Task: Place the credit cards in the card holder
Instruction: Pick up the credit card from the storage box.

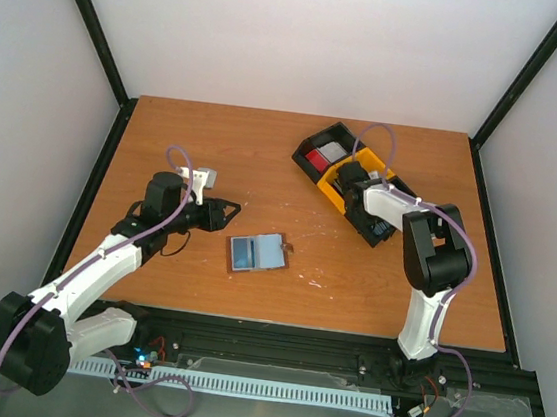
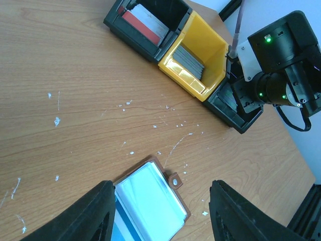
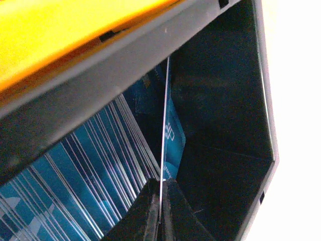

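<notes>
The brown card holder (image 1: 256, 253) lies open on the table's middle, pale blue-grey inside up, its tab at the right; it also shows in the left wrist view (image 2: 150, 201). My left gripper (image 1: 228, 214) is open and empty, just left of and above it, its fingers (image 2: 95, 213) wide apart. My right gripper (image 1: 375, 223) reaches into the tray's near black compartment and is shut on a blue credit card (image 3: 164, 125), seen edge-on. A stack of blue cards (image 3: 75, 186) stands beside it. Grey cards (image 2: 189, 61) fill the yellow compartment, red and white ones (image 2: 143, 25) the far one.
The black-and-yellow three-compartment tray (image 1: 337, 180) sits at the back right of the wooden table. Small white flecks (image 2: 165, 123) are scattered on the wood between tray and holder. Black frame posts stand at the table's corners.
</notes>
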Controlling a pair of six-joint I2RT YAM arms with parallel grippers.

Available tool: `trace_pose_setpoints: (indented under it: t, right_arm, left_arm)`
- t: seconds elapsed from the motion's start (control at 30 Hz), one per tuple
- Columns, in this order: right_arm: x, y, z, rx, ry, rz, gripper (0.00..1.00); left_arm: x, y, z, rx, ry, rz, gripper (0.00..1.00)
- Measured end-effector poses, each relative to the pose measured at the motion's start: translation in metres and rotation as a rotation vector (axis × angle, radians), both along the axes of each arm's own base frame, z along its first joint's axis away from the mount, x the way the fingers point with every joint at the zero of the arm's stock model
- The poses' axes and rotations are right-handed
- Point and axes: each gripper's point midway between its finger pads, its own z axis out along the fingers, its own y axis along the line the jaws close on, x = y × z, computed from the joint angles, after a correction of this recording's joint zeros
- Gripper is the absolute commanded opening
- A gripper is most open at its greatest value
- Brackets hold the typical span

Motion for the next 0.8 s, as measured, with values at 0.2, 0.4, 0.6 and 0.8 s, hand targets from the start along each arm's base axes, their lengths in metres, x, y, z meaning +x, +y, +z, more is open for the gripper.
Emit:
trace_pose_setpoints:
  t: [0.2, 0.4, 0.6, 0.8]
  right_arm:
    - [0.0, 0.004, 0.012, 0.033, -0.016, 0.014, 0.03]
    - [-0.009, 0.017, 0.067, 0.215, -0.136, 0.014, 0.03]
    - [-0.024, 0.047, 0.129, 0.523, -0.269, 0.065, 0.03]
    - [-0.045, 0.113, 0.196, 1.006, -0.367, 0.232, 0.03]
  left_arm:
    - [0.0, 0.0, 0.0, -0.001, 0.0, 0.001, 0.57]
    - [0.0, -0.001, 0.003, -0.009, 0.001, 0.001, 0.64]
    - [0.003, -0.006, 0.019, -0.042, -0.016, -0.012, 0.73]
    - [0.01, -0.015, 0.065, -0.122, -0.085, -0.038, 0.85]
